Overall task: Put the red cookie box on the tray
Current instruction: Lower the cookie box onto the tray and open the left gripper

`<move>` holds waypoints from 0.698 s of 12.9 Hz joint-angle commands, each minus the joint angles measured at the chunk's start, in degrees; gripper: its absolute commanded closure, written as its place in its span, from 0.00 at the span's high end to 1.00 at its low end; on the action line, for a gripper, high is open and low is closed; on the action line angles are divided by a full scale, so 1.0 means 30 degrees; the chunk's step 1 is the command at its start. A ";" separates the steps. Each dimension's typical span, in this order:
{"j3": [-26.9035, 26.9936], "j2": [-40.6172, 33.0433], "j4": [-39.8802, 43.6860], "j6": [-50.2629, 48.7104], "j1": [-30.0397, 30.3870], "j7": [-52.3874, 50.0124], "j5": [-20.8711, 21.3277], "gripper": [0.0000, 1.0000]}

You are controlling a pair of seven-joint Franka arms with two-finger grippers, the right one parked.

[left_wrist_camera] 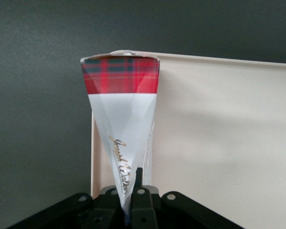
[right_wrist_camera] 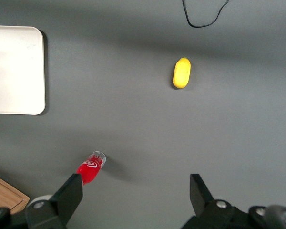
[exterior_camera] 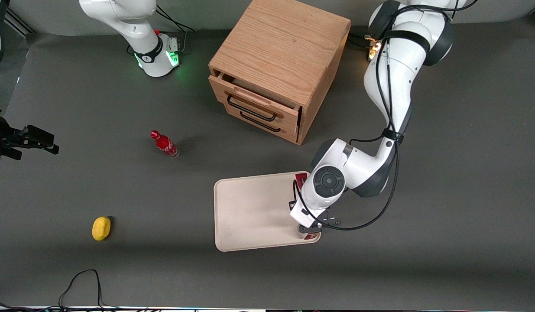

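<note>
- The tray (exterior_camera: 250, 212) lies on the dark table (exterior_camera: 466, 216), nearer to the front camera than the wooden drawer cabinet (exterior_camera: 278, 65).
- Its broad pale floor is bare; the only thing over it is the red cookie box (left_wrist_camera: 121, 124), at the tray's edge toward the working arm's end of the table.
- The gripper (left_wrist_camera: 131, 195) hangs over that same edge, its 2 fingers pinched narrowly onto the box's thin white-grey panel.
- In the left wrist view the box stands on edge, its tartan-red end (left_wrist_camera: 120, 75) pointing away from the fingers and reaching past the tray's rim over the table.
- In the front view the arm covers most of the box; only 2 red scraps show, one at the tray's corner nearest the cabinet and one at the corner nearest the camera.
- Whether the box touches the tray cannot be told.
- A yellow lemon-like object (exterior_camera: 101, 228) lies well apart from the tray, toward the parked arm's end.
- A small red bottle (exterior_camera: 164, 144) sits farther from the camera than that.
- The cabinet's top drawer (exterior_camera: 254, 102) is pulled slightly ajar; its contents are hidden.
</note>
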 commanded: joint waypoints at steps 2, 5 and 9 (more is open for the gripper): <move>0.0068 0.0333 0.0714 0.0019 -0.0147 -0.0231 0.0384 0.00; 0.0068 0.0246 0.0452 -0.0010 -0.0088 -0.0202 0.0819 1.00; 0.0068 -0.0104 0.0450 -0.0418 -0.0030 -0.0202 0.0969 1.00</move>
